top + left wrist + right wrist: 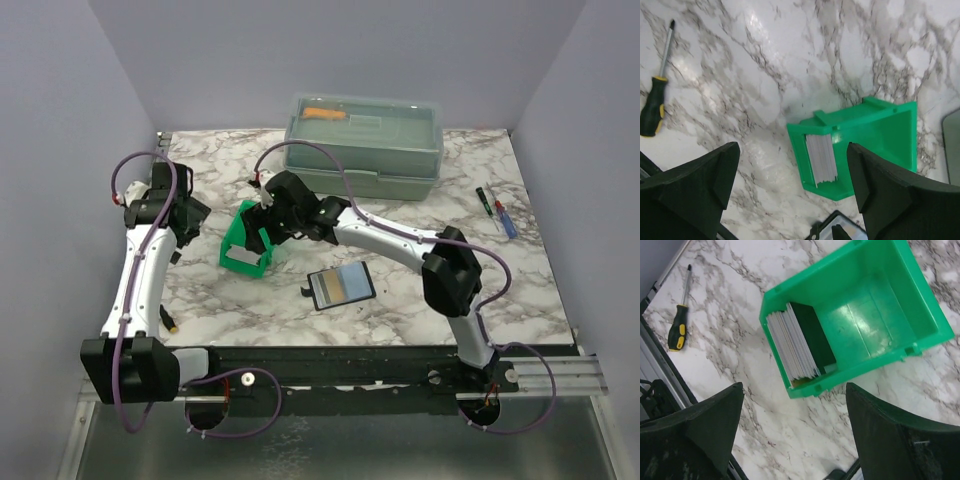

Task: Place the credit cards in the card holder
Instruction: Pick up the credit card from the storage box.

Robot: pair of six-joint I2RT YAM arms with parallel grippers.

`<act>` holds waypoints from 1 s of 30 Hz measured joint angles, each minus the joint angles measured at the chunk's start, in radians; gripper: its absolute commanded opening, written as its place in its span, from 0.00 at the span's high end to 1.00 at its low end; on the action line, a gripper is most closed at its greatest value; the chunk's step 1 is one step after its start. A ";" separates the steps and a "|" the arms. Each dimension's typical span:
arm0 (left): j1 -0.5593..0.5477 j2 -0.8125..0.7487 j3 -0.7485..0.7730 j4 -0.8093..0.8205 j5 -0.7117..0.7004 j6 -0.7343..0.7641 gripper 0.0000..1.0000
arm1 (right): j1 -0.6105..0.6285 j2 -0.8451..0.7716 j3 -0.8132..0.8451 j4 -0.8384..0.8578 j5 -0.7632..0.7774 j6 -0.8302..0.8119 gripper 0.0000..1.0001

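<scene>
Right fingers [695, 435] spread above cards [790, 350] in bin [910, 310]; card holder [342, 286] clear overhead.

- The credit cards [792, 347] stood on edge as a tight pale grey stack against one end wall of the green bin [875, 315], left of centre in the right wrist view.
- The card holder [341, 287] lay open and flat on the worktop [480, 260], just below centre of the top view. It was black-rimmed, with grey-blue and tan bands inside.

Left gripper [792, 162] spread wide, right gripper [795, 397] spread wide, both empty
</scene>
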 measured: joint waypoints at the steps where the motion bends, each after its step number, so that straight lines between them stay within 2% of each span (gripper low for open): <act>1: 0.000 0.011 -0.007 -0.002 0.027 -0.008 0.05 | 0.002 -0.011 -0.016 0.002 0.019 0.018 0.14; 9: -0.006 0.221 -0.050 -0.031 0.220 -0.102 0.02 | -0.001 -0.326 -0.398 0.013 0.204 0.124 0.11; 14: -0.045 0.277 -0.049 -0.041 0.256 -0.175 0.01 | -0.001 -0.520 -0.597 0.027 0.288 0.158 0.11; 21: -0.124 0.414 0.032 -0.110 0.270 -0.288 0.01 | -0.001 -0.647 -0.760 0.055 0.333 0.185 0.11; 30: -0.191 0.499 0.070 -0.158 0.265 -0.398 0.02 | -0.001 -0.751 -0.829 0.092 0.357 0.190 0.11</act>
